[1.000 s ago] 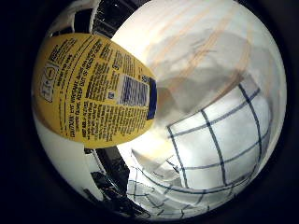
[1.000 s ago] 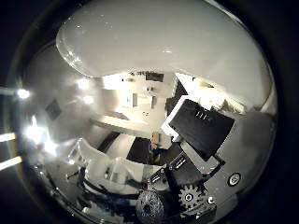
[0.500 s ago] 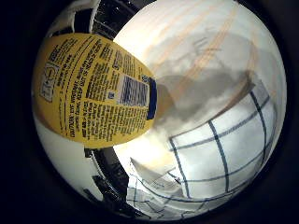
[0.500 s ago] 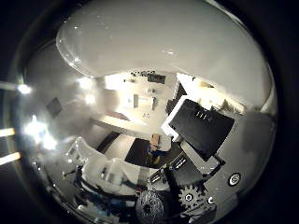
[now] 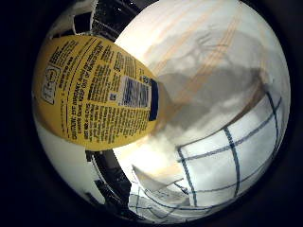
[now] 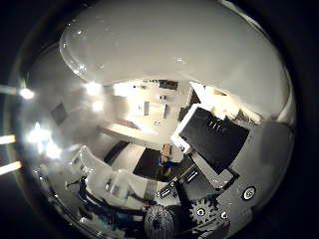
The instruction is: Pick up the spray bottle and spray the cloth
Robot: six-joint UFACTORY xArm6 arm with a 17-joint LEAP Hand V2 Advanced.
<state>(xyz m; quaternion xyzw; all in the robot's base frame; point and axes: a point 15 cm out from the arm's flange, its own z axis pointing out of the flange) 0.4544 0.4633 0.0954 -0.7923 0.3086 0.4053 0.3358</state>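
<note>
**Yellow-labelled bottle held close at palm, cloth below**

Yellow label with black print and a barcode panel noted on the spray bottle [image 5: 94, 92], filling much of the little finger side view, so very close to the palm. White bottle body [image 6: 169, 47] seen across the thumb side view, likewise close. Hand [image 6: 209, 144] visible there as black and white parts with a gear, fingers bent in beside the bottle; judged clasped round the bottle, though contact points not plainly visible. White cloth [image 5: 232, 161] with dark checked lines lying on a pale table [image 5: 199, 52] with faint orange stripes, apart from the bottle. Folded cloth edge observed nearer the bottle's base. Grey shadow cast on table between bottle and cloth.
</note>
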